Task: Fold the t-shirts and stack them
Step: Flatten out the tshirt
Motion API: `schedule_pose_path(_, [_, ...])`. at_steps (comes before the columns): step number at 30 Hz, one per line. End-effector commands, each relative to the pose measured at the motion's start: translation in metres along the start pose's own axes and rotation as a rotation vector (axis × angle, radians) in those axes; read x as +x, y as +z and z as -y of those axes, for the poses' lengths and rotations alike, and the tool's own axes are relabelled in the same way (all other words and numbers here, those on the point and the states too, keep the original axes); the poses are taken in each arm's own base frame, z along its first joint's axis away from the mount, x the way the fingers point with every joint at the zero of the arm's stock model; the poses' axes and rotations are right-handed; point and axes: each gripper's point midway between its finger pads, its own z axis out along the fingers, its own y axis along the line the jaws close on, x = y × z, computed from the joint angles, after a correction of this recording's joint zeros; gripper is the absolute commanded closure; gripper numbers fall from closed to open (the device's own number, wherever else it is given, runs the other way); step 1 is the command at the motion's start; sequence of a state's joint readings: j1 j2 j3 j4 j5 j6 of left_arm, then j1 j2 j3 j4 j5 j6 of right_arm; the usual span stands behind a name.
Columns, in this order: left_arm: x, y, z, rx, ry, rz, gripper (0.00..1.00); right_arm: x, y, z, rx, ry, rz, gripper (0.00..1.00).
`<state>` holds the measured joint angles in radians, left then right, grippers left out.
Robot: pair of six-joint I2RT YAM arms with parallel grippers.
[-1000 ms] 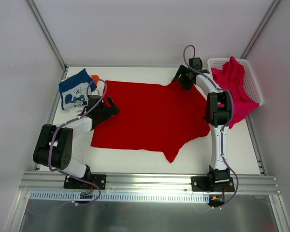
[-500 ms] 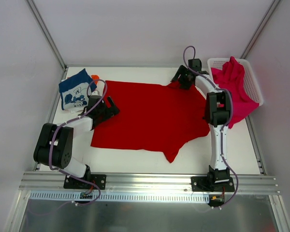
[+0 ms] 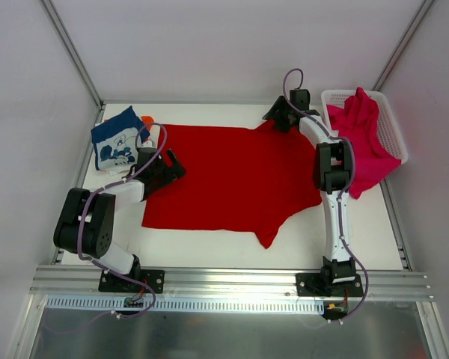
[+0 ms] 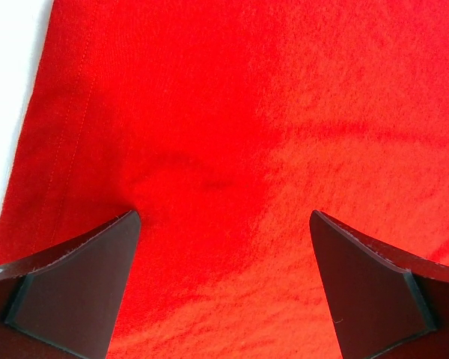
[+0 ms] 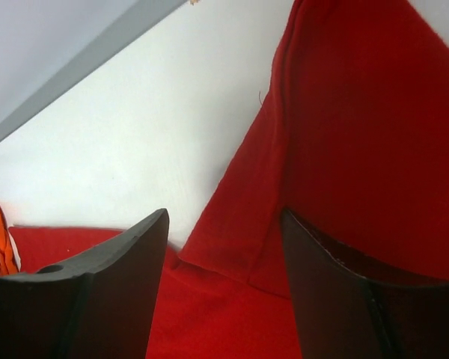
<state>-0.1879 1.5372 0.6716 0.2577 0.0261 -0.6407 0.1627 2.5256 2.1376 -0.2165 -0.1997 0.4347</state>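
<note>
The bright red t-shirt (image 3: pixel 232 176) lies spread flat across the middle of the table. My left gripper (image 3: pixel 168 166) is open low over its left edge; the left wrist view shows red cloth (image 4: pixel 247 112) between the spread fingertips of this gripper (image 4: pixel 224 217). My right gripper (image 3: pixel 278 120) is open at the shirt's far right corner, where a folded-over flap of red cloth (image 5: pixel 314 134) lies between the jaws of this gripper (image 5: pixel 224 217). The navy printed shirt (image 3: pixel 116 138) lies folded at the far left, with a bit of the orange one (image 3: pixel 147 120) behind it. The magenta-pink shirt (image 3: pixel 363 134) hangs from the basket.
The white mesh basket (image 3: pixel 389 112) stands at the far right corner against the wall. Bare white table (image 5: pixel 135 127) shows beyond the red shirt's far edge and along the front (image 3: pixel 209 247). Enclosure walls and metal posts ring the table.
My right gripper has reached slightly farther toward the back left at the shirt's far corner, and the red cloth there has shifted a little. The left arm has barely moved.
</note>
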Motion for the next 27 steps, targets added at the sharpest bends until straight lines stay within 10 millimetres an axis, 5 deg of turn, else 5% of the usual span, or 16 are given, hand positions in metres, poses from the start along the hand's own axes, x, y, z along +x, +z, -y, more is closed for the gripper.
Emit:
schedule_pose_path(1, [-0.004,0.004,0.002,0.009,-0.013,0.007,0.01,-0.013,0.005,-0.018,-0.045,0.011,0.051,0.36])
schedule_pose_path(8, [-0.001,0.009,-0.001,0.001,-0.015,-0.006,0.01,-0.022,0.014,-0.019,-0.059,0.027,0.102,0.36])
schedule_pose_path(13, [0.002,0.012,-0.003,-0.002,-0.018,-0.015,0.01,-0.020,0.028,-0.030,-0.134,0.084,0.133,0.47])
schedule_pose_path(19, [0.004,0.015,-0.003,-0.001,-0.019,-0.024,0.01,-0.025,0.038,-0.087,-0.388,0.178,0.214,0.49])
schedule_pose_path(23, [0.004,0.016,-0.003,0.000,-0.022,-0.027,0.01,-0.048,0.026,-0.140,-0.758,0.320,0.394,0.34])
schedule_pose_path(27, [0.007,0.018,-0.003,0.001,-0.024,-0.036,0.01,-0.077,0.010,-0.145,-0.926,0.569,0.540,0.23])
